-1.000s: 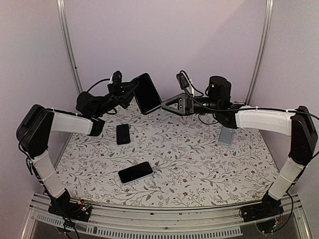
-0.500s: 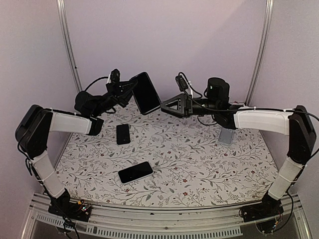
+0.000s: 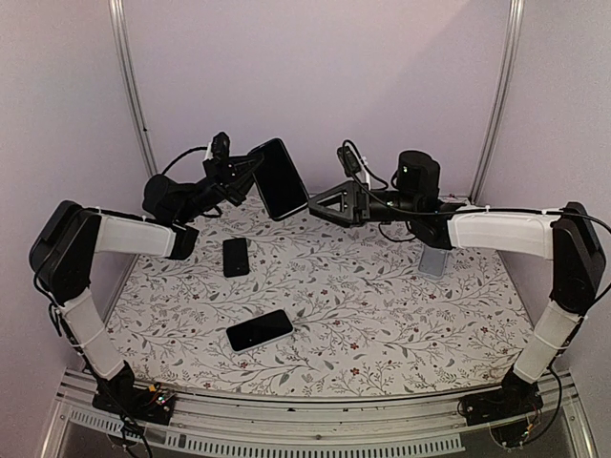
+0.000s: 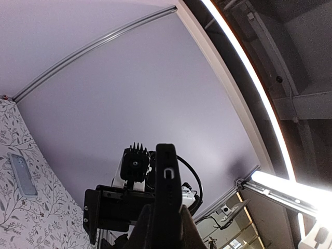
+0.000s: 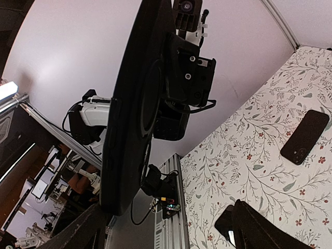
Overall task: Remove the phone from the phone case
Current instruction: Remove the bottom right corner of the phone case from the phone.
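Observation:
My left gripper (image 3: pixel 254 172) is shut on a black cased phone (image 3: pixel 279 178) and holds it in the air at the back of the table, tilted. In the left wrist view the phone's edge (image 4: pixel 168 192) stands upright between my fingers (image 4: pixel 193 233). My right gripper (image 3: pixel 317 202) is open, its tips just right of the phone's lower end and apart from it. In the right wrist view the phone's dark back (image 5: pixel 135 104) fills the left half, above my spread fingers (image 5: pixel 262 231).
On the floral table (image 3: pixel 382 315) lie a small black phone (image 3: pixel 236 257), a larger black phone (image 3: pixel 259 330) at the front and a grey phone (image 3: pixel 434 260) at the right. The lilac back wall stands close behind both grippers.
The left gripper has lifted the phone slightly and the right gripper has crept a little to the left, toward it. The phones on the table have not moved.

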You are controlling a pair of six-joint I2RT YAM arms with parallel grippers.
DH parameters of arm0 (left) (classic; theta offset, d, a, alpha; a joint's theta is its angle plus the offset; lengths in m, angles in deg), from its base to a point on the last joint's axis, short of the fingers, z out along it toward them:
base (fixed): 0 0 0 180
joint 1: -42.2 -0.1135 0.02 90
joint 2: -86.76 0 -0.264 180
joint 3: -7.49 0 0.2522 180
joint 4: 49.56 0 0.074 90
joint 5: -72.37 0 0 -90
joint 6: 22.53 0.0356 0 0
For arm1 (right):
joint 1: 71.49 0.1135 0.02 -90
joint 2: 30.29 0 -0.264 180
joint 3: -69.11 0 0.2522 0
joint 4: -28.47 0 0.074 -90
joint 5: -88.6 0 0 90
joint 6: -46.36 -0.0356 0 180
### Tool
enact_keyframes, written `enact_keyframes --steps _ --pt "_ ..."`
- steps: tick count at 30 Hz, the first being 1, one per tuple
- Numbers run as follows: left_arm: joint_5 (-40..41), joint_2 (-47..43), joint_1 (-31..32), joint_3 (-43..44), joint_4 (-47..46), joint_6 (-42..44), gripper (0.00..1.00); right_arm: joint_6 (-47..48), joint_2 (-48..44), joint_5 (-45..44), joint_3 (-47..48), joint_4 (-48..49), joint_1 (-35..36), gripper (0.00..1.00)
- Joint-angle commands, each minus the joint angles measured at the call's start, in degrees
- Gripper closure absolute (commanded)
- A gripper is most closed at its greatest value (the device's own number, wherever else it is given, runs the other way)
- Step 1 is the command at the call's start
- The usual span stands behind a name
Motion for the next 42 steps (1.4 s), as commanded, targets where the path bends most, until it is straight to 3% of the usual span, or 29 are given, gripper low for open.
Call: enact_keyframes --steps 1,28,42 --pt "2.38 -3.24 1.01 3.23 -12.73 -5.98 1.00 0.53 2.58 -4.47 -2.56 -6.45 -1.78 0.15" --pt "2.19 -2.67 2.05 4.85 -15.50 -7.00 1.00 -0.06 2.69 -5.03 -3.64 -6.74 -2.61 0.15" --pt "-2.72 -0.06 5.30 5.68 -7.20 -1.78 1.00 -1.59 4.72 -2.36 1.89 -6.67 -1.94 0.15"
